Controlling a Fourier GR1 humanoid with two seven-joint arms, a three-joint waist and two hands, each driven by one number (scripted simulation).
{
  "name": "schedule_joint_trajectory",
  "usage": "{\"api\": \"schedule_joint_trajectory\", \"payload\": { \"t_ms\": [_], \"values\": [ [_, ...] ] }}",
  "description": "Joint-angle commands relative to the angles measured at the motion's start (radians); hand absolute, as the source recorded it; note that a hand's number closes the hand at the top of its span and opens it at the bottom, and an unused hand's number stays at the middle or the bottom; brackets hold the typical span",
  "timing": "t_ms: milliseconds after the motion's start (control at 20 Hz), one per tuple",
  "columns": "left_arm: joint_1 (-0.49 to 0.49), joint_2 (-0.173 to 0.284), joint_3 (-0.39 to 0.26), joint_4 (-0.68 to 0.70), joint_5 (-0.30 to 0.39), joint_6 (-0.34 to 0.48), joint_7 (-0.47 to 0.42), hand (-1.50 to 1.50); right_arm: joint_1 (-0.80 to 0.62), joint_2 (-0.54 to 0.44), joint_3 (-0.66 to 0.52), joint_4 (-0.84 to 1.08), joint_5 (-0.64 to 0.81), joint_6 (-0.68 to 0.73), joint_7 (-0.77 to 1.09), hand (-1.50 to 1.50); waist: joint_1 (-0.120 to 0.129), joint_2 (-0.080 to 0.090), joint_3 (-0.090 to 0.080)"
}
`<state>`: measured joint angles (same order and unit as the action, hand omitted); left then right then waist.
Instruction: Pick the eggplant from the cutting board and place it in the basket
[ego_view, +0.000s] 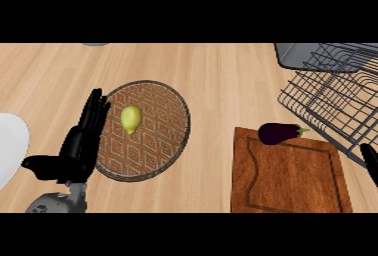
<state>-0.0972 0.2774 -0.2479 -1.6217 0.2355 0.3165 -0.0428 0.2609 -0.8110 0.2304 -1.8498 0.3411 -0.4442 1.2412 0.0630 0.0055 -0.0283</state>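
While on the cutting board (291, 175), eggplant (279, 133) well apart from spread left hand (77, 142).

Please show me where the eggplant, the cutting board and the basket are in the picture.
eggplant (277, 133), head view, middle of its purple body.
cutting board (295, 175), head view, bare wood at its centre.
basket (159, 145), head view, bare woven bottom.

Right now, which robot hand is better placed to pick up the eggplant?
The right robot hand. It shows at the view's right edge, beside the cutting board where the eggplant lies. The left robot hand rests open beyond the basket, farther away.
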Motion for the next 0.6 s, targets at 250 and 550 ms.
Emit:
{"api": "schedule_joint_trajectory", "payload": {
  "t_ms": [250,550],
  "values": [
    [0.013,-0.010,-0.002,0.017,-0.005,-0.002,-0.018,0.00,-0.051,0.076,0.025,0.020,0.102,0.073,0.246,-1.50,-0.004,0.015,0.014],
    [0.010,-0.015,0.006,-0.015,-0.003,0.016,0.001,0.00,-0.032,0.107,0.010,0.023,0.170,0.124,0.246,-1.50,-0.007,0.009,0.014]
  ]
}}
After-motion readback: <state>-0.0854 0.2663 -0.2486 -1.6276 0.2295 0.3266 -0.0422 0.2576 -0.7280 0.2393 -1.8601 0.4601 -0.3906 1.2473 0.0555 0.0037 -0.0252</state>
